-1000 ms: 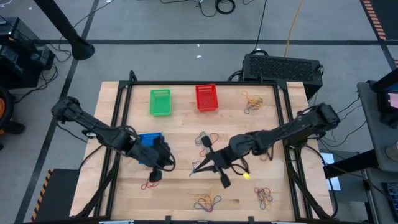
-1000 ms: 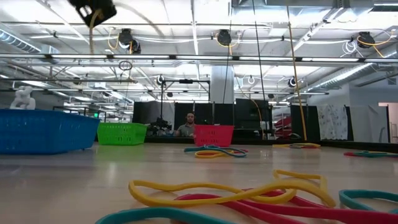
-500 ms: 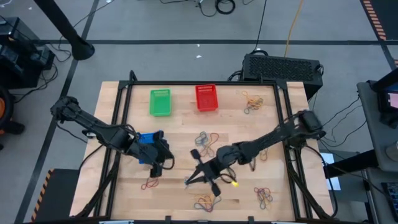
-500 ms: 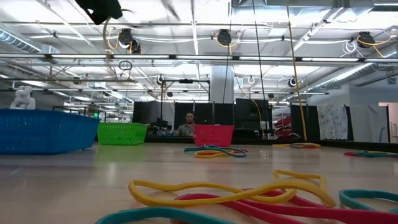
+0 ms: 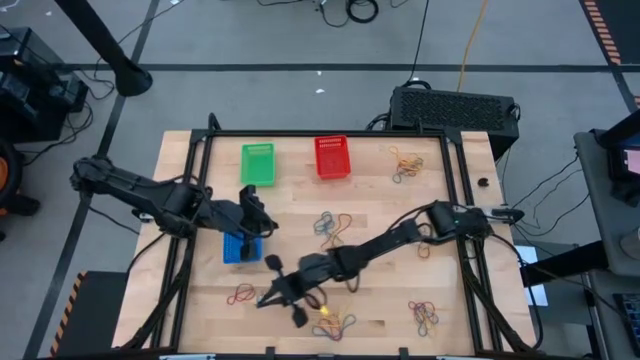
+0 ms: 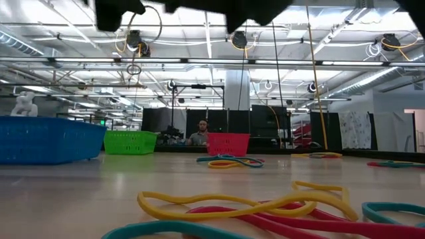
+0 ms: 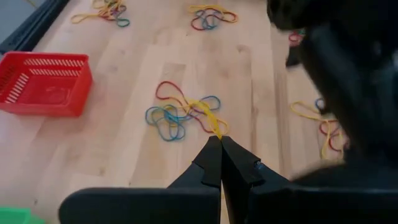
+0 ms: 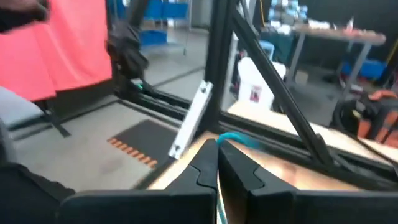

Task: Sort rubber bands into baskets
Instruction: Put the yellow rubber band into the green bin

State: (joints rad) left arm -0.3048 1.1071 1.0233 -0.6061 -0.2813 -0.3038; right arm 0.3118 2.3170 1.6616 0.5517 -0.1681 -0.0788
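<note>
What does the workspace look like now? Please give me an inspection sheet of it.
Surface: pale wooden table top, black frame.
Job's things: green plastic mesh basket, red plastic mesh basket, blue plastic mesh basket; loose coloured rubber bands in heaps, none seen in the baskets.
Clutter: nothing seen.
End effectors: left end effector shut on a yellow rubber band, above the table beside the blue basket; right end effector shut, near the front edge, a teal strand at its tips.
Cables: black cables on the floor.
Surroundings: black vented box behind the table; a person far off.
</note>
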